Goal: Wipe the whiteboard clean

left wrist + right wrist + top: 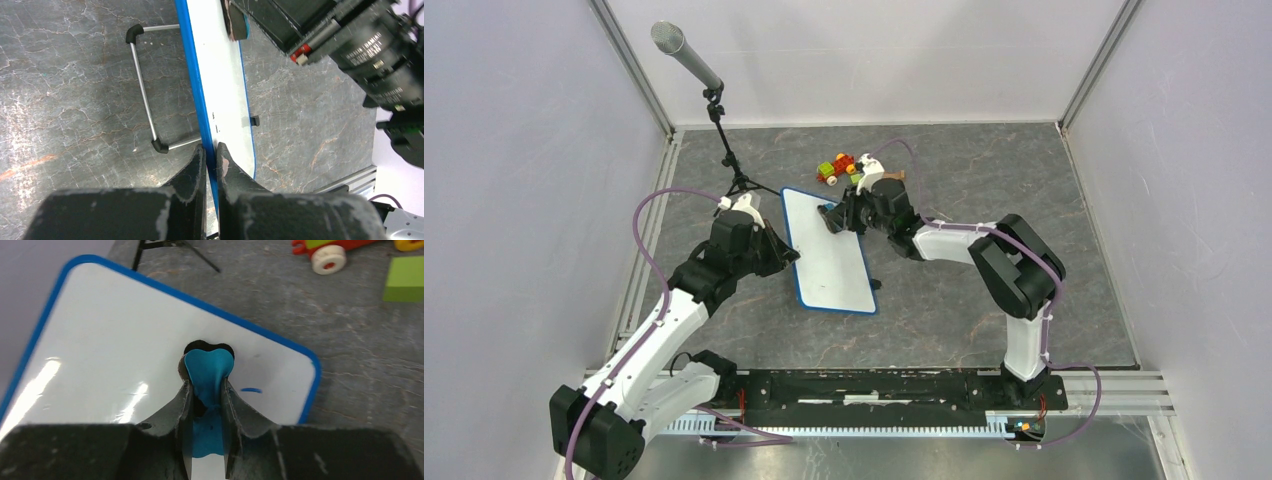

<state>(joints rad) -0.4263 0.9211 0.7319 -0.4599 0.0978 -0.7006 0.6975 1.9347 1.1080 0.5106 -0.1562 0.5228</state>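
Between the two arms, near the middle of the floor of the enclosure, the whiteboard [829, 262] sat with its long sides running away from the bases. Its white face was almost bare; one short blue stroke [251, 389] showed near a far corner. The thin blue rim ran all round it. On its left long edge the left gripper [211, 152] was pinched tight on the rim, one finger on each side. From that wrist the board was seen nearly edge-on, with a bent wire leg [145, 100] tipped in black rubber beside it on the table. The right gripper [207, 390] was clamped on a blue eraser [208, 371], whose end pressed against the far part of the white face.

Just beyond the board's far end stood a small red and yellow toy car [836, 167], with a green block [405, 285] near it. A microphone [686, 55] on a black tripod stood at the far left. The tabletop [984, 170] was dark grey with pale marble veining, matte and scuffed. Plain white walls [514, 200] closed it in on three sides, and a metal rail [1114, 385] ran along the near edge, where the arms were bolted.
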